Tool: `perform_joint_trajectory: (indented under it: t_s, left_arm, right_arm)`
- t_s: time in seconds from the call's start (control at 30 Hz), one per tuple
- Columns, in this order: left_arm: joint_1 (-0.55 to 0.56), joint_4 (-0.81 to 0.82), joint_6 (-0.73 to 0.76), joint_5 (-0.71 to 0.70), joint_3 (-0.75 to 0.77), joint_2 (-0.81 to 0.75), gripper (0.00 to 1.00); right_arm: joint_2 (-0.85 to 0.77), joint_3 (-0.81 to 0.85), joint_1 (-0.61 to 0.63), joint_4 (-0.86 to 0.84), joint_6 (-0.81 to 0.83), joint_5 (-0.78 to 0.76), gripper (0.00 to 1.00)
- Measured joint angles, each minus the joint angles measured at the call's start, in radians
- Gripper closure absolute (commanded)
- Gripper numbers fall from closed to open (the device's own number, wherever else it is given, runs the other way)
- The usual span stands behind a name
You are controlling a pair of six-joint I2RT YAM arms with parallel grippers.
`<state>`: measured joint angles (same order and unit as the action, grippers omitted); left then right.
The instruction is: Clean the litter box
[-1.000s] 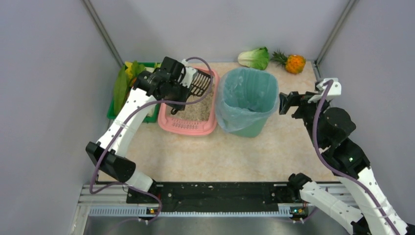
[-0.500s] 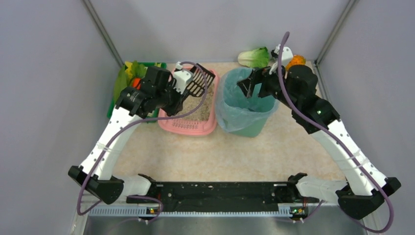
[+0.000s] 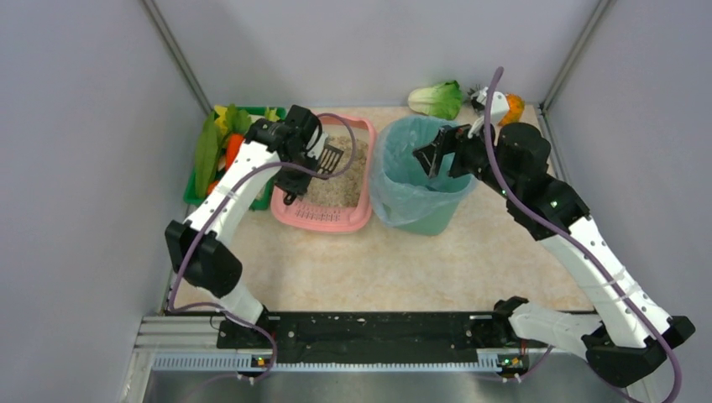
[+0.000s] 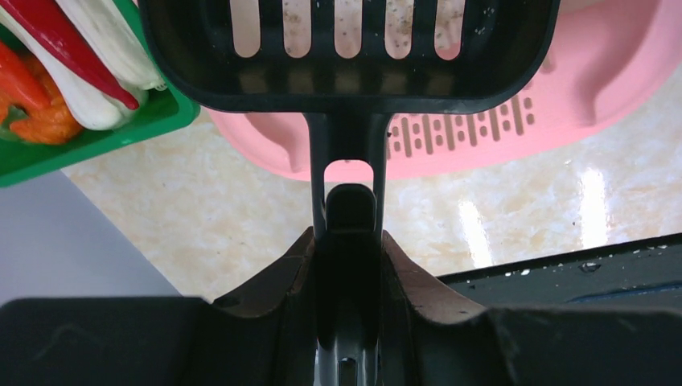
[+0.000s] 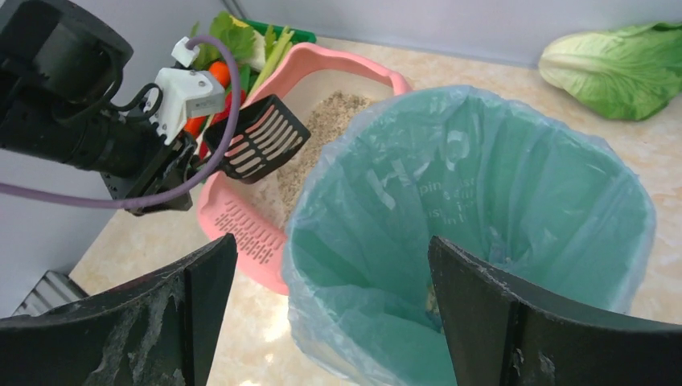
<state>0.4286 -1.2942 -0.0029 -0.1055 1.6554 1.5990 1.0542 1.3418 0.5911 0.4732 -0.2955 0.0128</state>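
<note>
left claw (image 4: 347, 241) grips scoop (image 4: 350, 48) handle; right claw (image 5: 334, 281) spread wide; litter box (image 3: 323, 220) likely light, stiff, grains loose; hold 6 o'clock rim.

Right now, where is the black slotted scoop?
In the top view the scoop is left of centre, held by the left gripper over the litter box, between the green crate and the teal bin.

The scoop (image 4: 346, 87) is cut off at 12 o'clock in the left wrist view, with the litter box (image 4: 595, 72) partly hidden behind it. From above, the pineapple (image 3: 515, 108) is mostly covered by the right arm (image 3: 525, 155).
</note>
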Motion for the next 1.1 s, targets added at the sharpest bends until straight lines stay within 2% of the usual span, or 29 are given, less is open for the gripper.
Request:
perform_joint_trajectory:
  t_s: [0.27, 0.57, 1.1]
  left_arm:
    - [-0.033, -0.094, -0.039, -0.035, 0.182, 0.206, 1.0]
    - [-0.033, -0.164, -0.06, -0.098, 0.188, 0.311, 1.0]
    - [-0.033, -0.2, -0.066, -0.172, 0.188, 0.391, 1.0]
  right_arm:
    - [-0.104, -0.042, 0.0, 0.039, 0.028, -0.129, 0.11]
    - [-0.182, -0.06, 0.0, 0.06, 0.06, -0.229, 0.1]
    - [-0.181, -0.093, 0.0, 0.075, 0.087, -0.266, 0.09]
